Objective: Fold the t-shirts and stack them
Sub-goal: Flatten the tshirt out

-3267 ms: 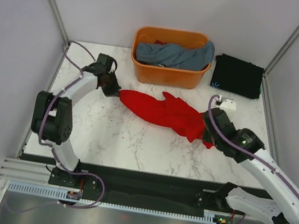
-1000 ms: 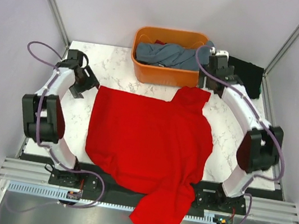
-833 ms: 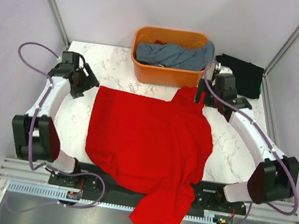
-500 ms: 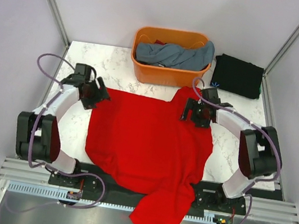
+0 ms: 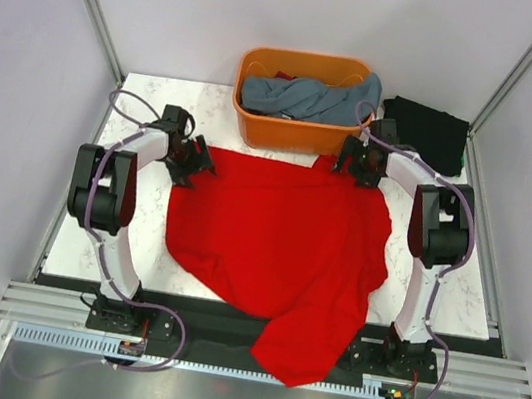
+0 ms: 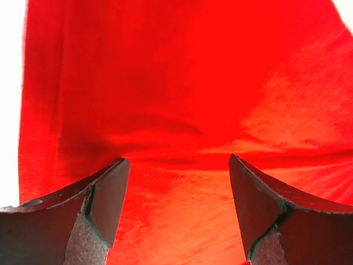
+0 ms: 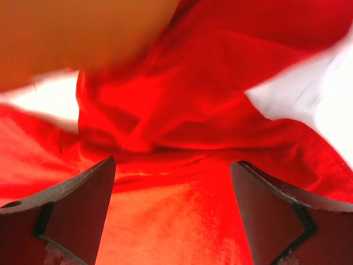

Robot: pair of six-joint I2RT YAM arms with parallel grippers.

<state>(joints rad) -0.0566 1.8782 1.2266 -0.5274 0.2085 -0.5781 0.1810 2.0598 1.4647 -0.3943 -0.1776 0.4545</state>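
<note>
Near edge: the red t-shirt point(image 5: 274, 241) is hanging its hem off the bench point(image 5: 130, 229) between my two bases.
Mid bench: the rest of it is lying spread and rumpled.
Left jaws: standing wide open over its far left corner, holding nothing.
Right jaws: gaping wide over its bunched far right corner, the orange tub point(image 5: 296, 136) crowding just beyond.
Tub: holding the grey-blue t-shirt point(image 5: 308, 97).
Far right corner: the black t-shirt point(image 5: 423, 135) is lying flat beside the tub.

The white marbled counter point(image 5: 123, 238) carried a spread red t-shirt point(image 5: 279, 242), an orange plastic tub point(image 5: 291, 135) and a folded black t-shirt point(image 5: 423, 133).
</note>
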